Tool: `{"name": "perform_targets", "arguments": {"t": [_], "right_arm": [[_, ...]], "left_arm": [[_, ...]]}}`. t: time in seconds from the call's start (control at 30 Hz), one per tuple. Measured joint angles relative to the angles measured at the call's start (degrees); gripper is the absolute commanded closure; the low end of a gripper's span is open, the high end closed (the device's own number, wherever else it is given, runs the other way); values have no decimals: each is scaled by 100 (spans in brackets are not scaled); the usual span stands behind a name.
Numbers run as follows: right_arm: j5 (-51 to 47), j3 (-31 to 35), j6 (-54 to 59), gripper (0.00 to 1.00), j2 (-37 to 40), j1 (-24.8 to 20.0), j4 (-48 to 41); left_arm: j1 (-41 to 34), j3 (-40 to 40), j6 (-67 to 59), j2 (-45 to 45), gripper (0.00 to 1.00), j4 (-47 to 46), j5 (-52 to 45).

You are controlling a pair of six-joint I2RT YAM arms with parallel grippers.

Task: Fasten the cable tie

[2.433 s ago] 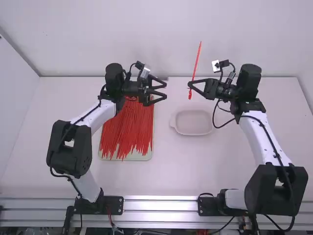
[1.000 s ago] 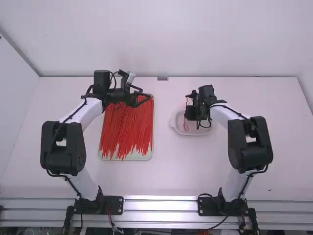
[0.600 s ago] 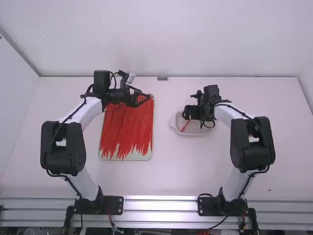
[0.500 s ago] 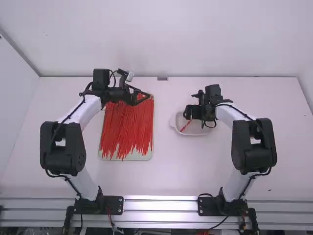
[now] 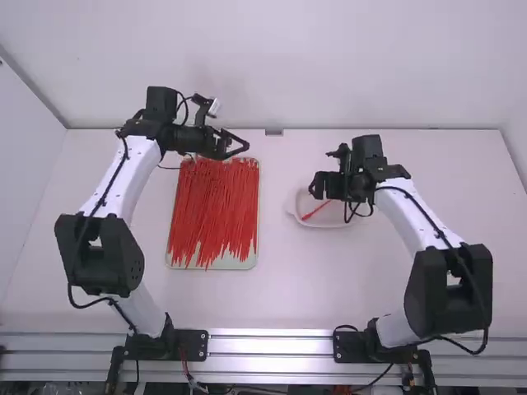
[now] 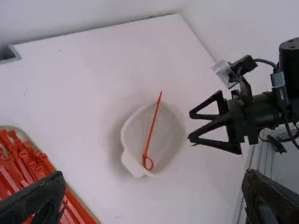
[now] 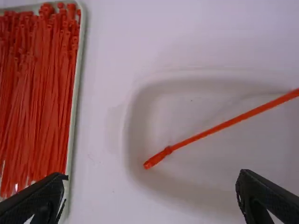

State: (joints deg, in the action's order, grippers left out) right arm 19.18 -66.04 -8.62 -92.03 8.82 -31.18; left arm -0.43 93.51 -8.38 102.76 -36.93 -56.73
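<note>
Centre right: the looped tie (image 5: 315, 211), apparently fastened, is being stored in the bowl (image 5: 294, 217) as finished; the right hand (image 5: 316, 188) is being held open above it. Upper left: the left hand (image 5: 239, 148) is being held open near the tray (image 5: 254, 247) of spare ties (image 5: 214, 214), drawing back from the work.

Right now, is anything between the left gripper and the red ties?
Nothing visible does. The open left gripper hangs by the far end of the ties on their tray, with bare space between.
</note>
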Motion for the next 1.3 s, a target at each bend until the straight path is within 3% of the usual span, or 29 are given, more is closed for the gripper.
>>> {"name": "perform_targets", "arguments": {"t": [0.47,0.93,1.3], "right_arm": [[-267,2,11,6,741,-7,-699],[-1204,905,717,24,1742,-894,321],[-1827,2129,839,47,2981,-898,1547]], "left_arm": [[0,179,-48,-44,4,-66,35],[0,-662,632,-1056,21,874,796],[2,-1784,820,-2107,42,1971,1779]]}}
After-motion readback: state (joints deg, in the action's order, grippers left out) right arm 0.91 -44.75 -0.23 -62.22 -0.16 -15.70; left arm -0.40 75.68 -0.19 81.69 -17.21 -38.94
